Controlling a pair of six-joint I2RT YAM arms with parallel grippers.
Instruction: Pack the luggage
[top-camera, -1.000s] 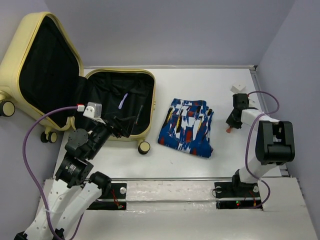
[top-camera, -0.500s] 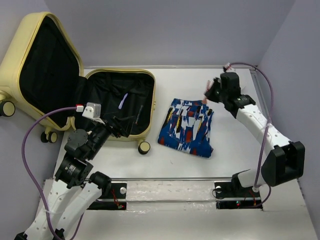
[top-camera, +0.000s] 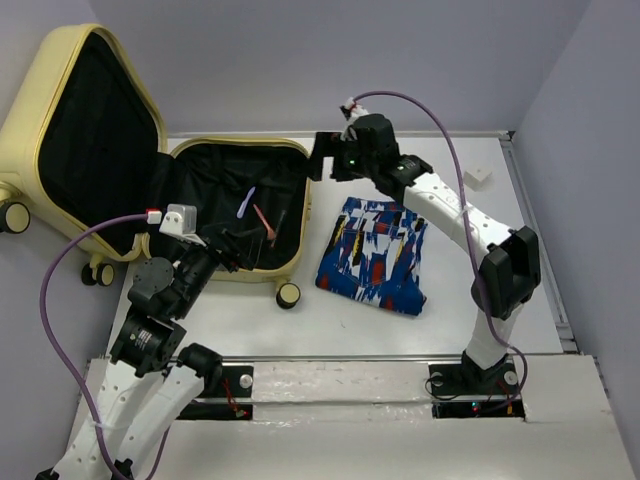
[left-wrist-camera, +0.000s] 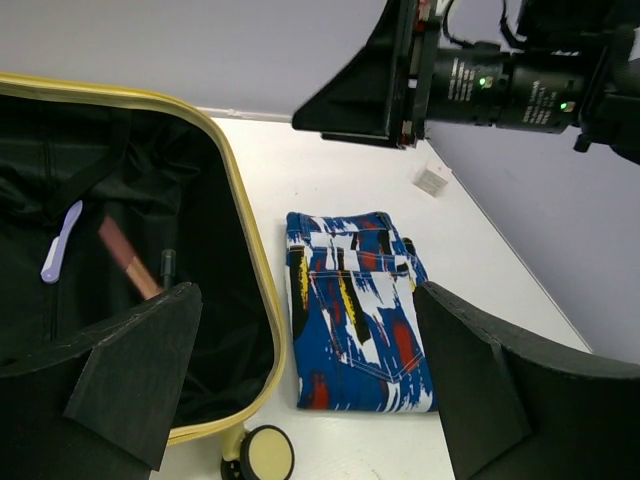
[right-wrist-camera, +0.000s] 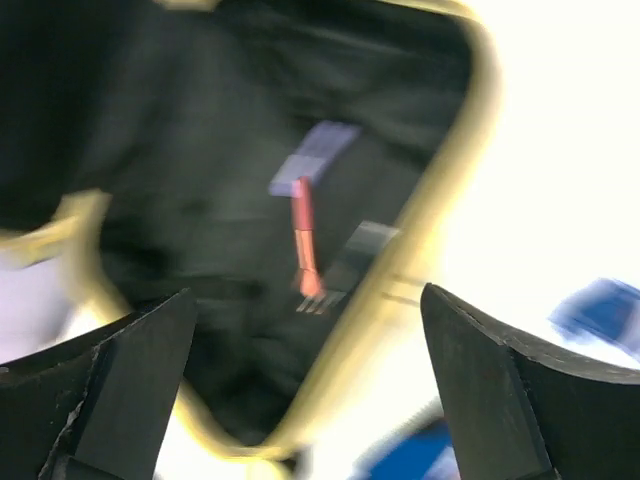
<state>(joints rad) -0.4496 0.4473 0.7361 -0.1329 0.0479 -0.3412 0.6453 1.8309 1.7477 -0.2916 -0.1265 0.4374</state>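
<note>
The luggage (top-camera: 304, 190) lies open at the left, a pale-yellow hard shell with black lining and its lid leaning back. In its base lie a lilac item (top-camera: 247, 203) and a dark item, with a pink stick still in the air, dropping in. My right gripper (top-camera: 322, 158) hangs open and empty over the far right corner of the base; its own view is blurred, with the pink stick (right-wrist-camera: 303, 235) below my right gripper (right-wrist-camera: 308, 295). My left gripper (top-camera: 238, 250) stands open and empty at the base's near edge. My left gripper (left-wrist-camera: 305, 300) looks past the rim (left-wrist-camera: 240, 230) at the table.
A folded blue-white-red patterned bundle (top-camera: 375, 255) lies on the white table just right of the suitcase, also in the left wrist view (left-wrist-camera: 355, 310). A small white block (top-camera: 479, 177) sits at the far right. A caster wheel (top-camera: 288, 294) sticks out at the suitcase's near corner.
My right arm swung from the table's right side leftward to over the suitcase and opened. The pink stick it carried is now dropping into the base. The left arm stayed still.
</note>
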